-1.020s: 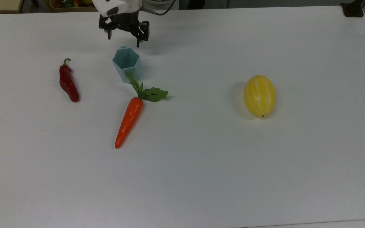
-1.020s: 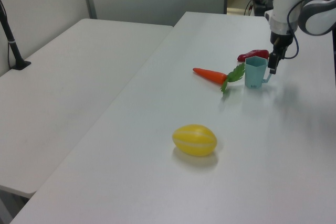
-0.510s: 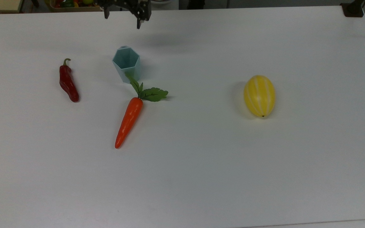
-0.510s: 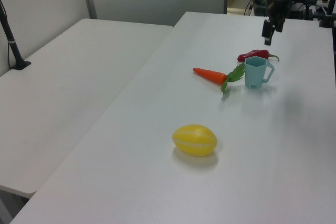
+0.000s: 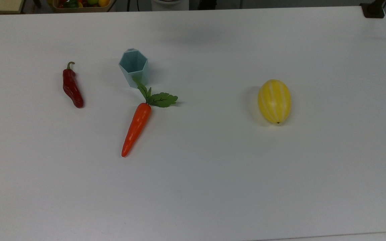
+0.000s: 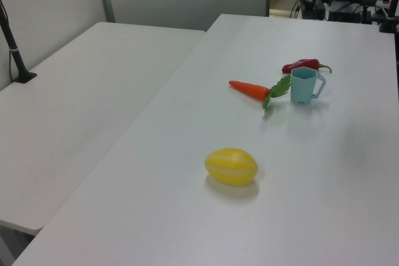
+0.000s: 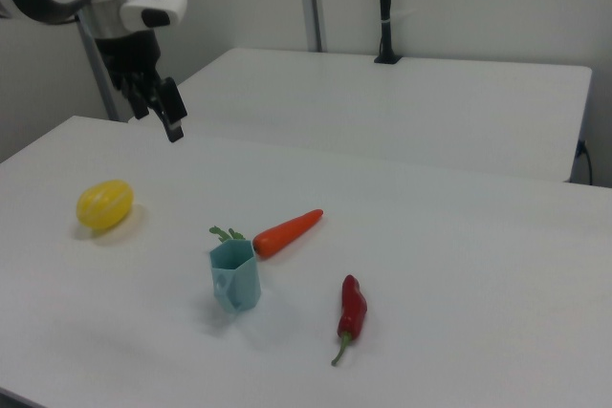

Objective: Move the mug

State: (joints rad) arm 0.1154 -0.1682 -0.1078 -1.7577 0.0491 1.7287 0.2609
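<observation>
My gripper (image 7: 158,110) hung high in the right view's upper left, fingers apart and holding nothing, well clear of the white table (image 5: 213,184). The pale teal mug (image 5: 133,67) stood upright in the top view's upper left, touching the carrot's (image 5: 136,129) leaves, near the red chili (image 5: 72,88).

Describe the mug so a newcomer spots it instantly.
On the white table, look in the top view's left half, to the right of the red chili pepper. The mug stands upright at the carrot's leafy end: the lone pale teal, hexagonal piece.
</observation>
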